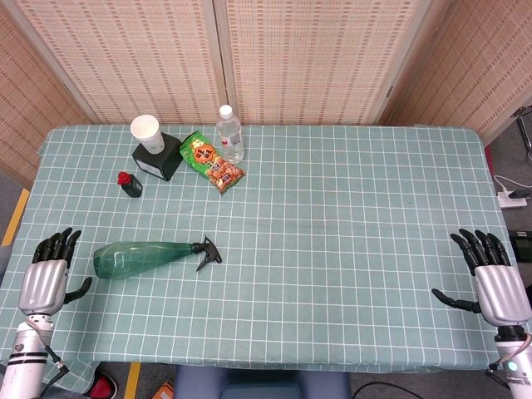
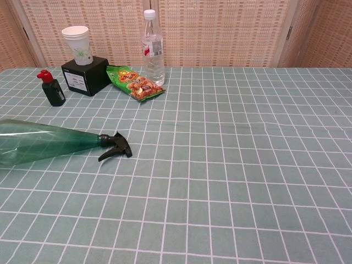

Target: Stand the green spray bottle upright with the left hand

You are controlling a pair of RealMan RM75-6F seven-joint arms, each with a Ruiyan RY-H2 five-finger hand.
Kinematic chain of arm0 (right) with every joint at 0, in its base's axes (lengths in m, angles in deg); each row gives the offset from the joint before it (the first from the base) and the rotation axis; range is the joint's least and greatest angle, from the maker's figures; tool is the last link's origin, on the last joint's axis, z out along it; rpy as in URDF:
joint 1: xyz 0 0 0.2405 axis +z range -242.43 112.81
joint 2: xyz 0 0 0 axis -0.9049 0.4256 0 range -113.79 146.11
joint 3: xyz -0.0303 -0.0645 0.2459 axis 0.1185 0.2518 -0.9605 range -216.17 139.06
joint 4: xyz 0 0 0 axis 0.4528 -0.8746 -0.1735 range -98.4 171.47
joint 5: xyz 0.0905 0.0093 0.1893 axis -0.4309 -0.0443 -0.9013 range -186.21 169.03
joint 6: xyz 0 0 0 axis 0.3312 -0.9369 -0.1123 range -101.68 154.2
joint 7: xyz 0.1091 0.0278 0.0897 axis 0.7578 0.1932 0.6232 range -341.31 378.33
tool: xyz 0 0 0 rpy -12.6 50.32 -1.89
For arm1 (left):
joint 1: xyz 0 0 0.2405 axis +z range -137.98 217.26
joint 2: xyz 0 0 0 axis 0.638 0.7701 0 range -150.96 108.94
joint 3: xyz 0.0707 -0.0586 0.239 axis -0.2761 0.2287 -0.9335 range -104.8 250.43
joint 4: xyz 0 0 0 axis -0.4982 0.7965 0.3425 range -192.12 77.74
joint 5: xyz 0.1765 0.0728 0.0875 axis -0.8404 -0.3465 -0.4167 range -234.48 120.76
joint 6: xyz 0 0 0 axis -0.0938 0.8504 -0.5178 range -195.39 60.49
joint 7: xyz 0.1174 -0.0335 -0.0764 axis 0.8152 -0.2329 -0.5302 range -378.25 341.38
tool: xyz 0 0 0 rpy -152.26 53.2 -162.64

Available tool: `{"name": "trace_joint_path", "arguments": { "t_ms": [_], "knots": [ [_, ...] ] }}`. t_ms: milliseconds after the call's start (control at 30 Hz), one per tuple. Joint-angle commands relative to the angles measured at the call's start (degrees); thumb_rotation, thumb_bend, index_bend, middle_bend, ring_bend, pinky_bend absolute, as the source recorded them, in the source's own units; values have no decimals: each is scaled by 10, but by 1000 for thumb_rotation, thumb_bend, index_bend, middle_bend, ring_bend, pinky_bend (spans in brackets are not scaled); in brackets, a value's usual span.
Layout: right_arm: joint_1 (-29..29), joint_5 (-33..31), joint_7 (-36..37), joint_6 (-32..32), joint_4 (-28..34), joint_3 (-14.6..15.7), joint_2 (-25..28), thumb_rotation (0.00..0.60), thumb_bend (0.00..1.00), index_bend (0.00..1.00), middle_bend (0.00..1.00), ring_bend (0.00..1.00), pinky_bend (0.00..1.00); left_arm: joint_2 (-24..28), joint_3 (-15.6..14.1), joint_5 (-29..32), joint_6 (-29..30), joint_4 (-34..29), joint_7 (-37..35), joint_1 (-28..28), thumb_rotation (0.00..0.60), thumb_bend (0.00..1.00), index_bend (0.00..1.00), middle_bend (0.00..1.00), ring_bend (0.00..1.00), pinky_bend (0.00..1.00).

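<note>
Green plastic marks the bottle (image 1: 141,257), which is seen in the head view lying on its side on the checked table (image 1: 332,249), its broad base toward nine o'clock and its black trigger head (image 1: 206,252) toward three o'clock. The left hand (image 1: 48,278) is held just beside the base, at about eight o'clock from it, apart from it, with the fingers spread and nothing grasped. The right hand (image 1: 492,283) is kept at the far side of the table, well apart from the bottle, likewise spread and empty. The task is judged to be at its very start: the reach has not yet been made. For the next move, the left hand would have to be brought over the thick part of the body, closed round it, and the base swung down onto the cloth. At twelve o'clock from the bottle a cup (image 1: 146,132) on a black box (image 1: 158,160), a snack bag (image 1: 211,161) and a water bottle (image 1: 229,133) are grouped.

In the chest view the bottle (image 2: 47,144) is cut off at the left edge, so its base is hidden. Neither hand is shown here, so the gap between left hand and bottle can be gauged from above only.
</note>
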Motion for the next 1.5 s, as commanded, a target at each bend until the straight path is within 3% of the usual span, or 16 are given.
{"name": "trace_joint_path", "arguments": {
  "t_ms": [33, 300, 500, 700, 967, 1233, 1500],
  "knots": [
    [0, 1, 1, 0, -1, 1, 1, 600, 59, 129, 62, 0, 0, 2, -2, -9, -2, 1, 6, -5, 600, 260, 0, 0, 0, 83],
    [1, 2, 9, 3, -1, 1, 3, 600, 59, 129, 62, 0, 0, 13, 15, -20, -6, -48, 80, -36, 600, 260, 0, 0, 0, 84],
    [-1, 3, 17, 2, -1, 3, 5, 600, 60, 129, 62, 0, 0, 36, 30, 33, -52, -152, 188, -84, 600, 259, 0, 0, 0, 118],
    [-3, 7, 31, 0, -4, 5, 9, 600, 59, 129, 62, 0, 0, -9, 43, 91, -57, -193, 312, -140, 600, 259, 0, 0, 0, 117],
    [-1, 2, 44, 10, -3, 6, 15, 600, 60, 129, 62, 0, 0, -92, 51, 186, -64, -162, 420, -216, 600, 257, 0, 0, 0, 118],
    [-1, 2, 51, 11, -2, 7, 18, 600, 60, 129, 62, 0, 0, -192, 43, 291, -17, -77, 529, -267, 600, 256, 0, 0, 0, 125],
    [-1, 7, 63, 11, -5, 9, 22, 600, 60, 129, 61, 0, 0, -220, 47, 346, 20, -39, 573, -295, 600, 257, 0, 0, 0, 125]
  ]
}}
